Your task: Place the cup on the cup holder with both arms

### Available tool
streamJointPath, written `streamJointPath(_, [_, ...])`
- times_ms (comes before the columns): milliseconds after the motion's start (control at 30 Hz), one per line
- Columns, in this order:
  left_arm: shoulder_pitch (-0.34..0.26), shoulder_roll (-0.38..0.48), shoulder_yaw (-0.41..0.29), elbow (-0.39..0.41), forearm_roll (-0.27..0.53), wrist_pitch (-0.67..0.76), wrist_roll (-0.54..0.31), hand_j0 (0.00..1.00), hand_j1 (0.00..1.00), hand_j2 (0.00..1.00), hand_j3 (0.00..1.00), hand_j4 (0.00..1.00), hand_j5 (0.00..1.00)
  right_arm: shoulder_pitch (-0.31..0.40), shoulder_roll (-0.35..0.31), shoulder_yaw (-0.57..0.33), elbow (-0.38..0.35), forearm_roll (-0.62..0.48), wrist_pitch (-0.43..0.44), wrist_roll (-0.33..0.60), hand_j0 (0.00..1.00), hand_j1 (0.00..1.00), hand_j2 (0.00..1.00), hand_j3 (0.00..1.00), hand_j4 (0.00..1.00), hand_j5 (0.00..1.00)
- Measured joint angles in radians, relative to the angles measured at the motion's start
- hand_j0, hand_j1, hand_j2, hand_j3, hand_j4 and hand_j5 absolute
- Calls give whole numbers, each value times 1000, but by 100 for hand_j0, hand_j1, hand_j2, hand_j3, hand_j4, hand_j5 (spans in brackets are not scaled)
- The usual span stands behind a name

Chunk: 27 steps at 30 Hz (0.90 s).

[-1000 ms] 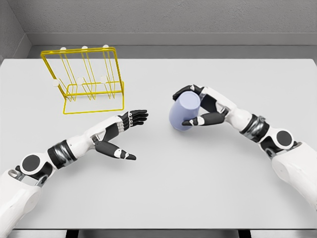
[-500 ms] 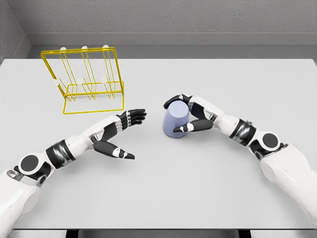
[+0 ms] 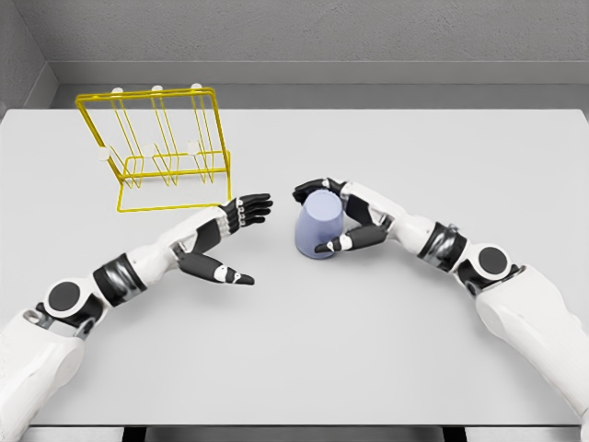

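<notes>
Right robot hand [image 3: 333, 219] gripping cup [image 3: 318, 225], left robot hand [image 3: 224, 241] spread nr it

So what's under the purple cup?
Only the grey table. The purple cup appears to rest on it, gripped by the right robot hand. Anything beneath or inside the cup is hidden by its walls.

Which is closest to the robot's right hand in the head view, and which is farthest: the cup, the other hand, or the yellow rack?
From the right hand:
1. The purple cup, held in that hand's fingers near the table's middle.
2. The left hand, open, just left of the cup.
3. The yellow cup holder, far off at the back left of the table.
</notes>
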Motion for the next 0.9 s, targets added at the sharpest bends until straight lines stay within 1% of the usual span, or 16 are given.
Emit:
streamJointPath(67, [-2,-24,0,24,0,0,0,100,100,100,100,100,100,-2,1,4,0,12,-1,-5,100,100,100,100,100,100])
streamJointPath(133, [-21,-46,0,53,0,-5,0,100,100,100,100,100,100,-5,2,5,-1,19,-1,-7,100,100,100,100,100,100])
streamJointPath(200, [-25,-60,-1,80,-2,-29,0,100,100,100,100,100,100,-14,0,5,-1,22,-1,-9,100,100,100,100,100,100])
streamJointPath(333, [-23,-69,-2,101,-3,-58,0,100,100,100,100,100,100,-29,-9,0,-1,25,-3,-10,100,100,100,100,100,100])
streamJointPath(467, [-26,-72,0,106,-55,-98,0,100,100,100,100,100,100,-31,-40,-2,-1,28,-4,-10,100,100,100,100,100,100])
streamJointPath(567, [-26,-76,5,108,-92,-112,0,100,100,100,100,100,100,-34,-73,-3,-1,45,-5,-10,100,100,100,100,100,100])
streamJointPath(633, [-29,-84,14,113,-123,-118,0,100,100,100,100,100,100,-49,-102,-3,-1,52,-8,-10,100,100,100,100,100,100])
streamJointPath(667, [-40,-88,18,120,-132,-119,0,100,100,100,100,100,100,-58,-117,-3,-2,54,-11,-10,100,100,100,100,100,100])
streamJointPath(700, [-54,-95,22,133,-138,-120,0,100,100,100,100,100,100,-71,-133,-4,-4,55,-22,-10,100,100,100,100,100,100])
streamJointPath(767, [-83,-110,28,168,-146,-122,0,100,100,100,100,100,100,-71,-170,-3,-4,57,-58,-11,100,100,100,100,100,100])
streamJointPath(800, [-89,-115,30,186,-149,-122,0,100,100,100,100,100,100,-74,-191,-3,-3,57,-68,-11,100,100,100,100,100,100])
streamJointPath(833, [-100,-123,31,203,-151,-122,0,100,100,100,100,100,100,-92,-213,-3,-3,56,-76,-11,100,100,100,100,100,100])
streamJointPath(900, [-104,-144,31,234,-154,-123,0,100,100,100,100,100,100,-100,-247,0,-2,56,-85,-11,100,100,100,100,100,100])
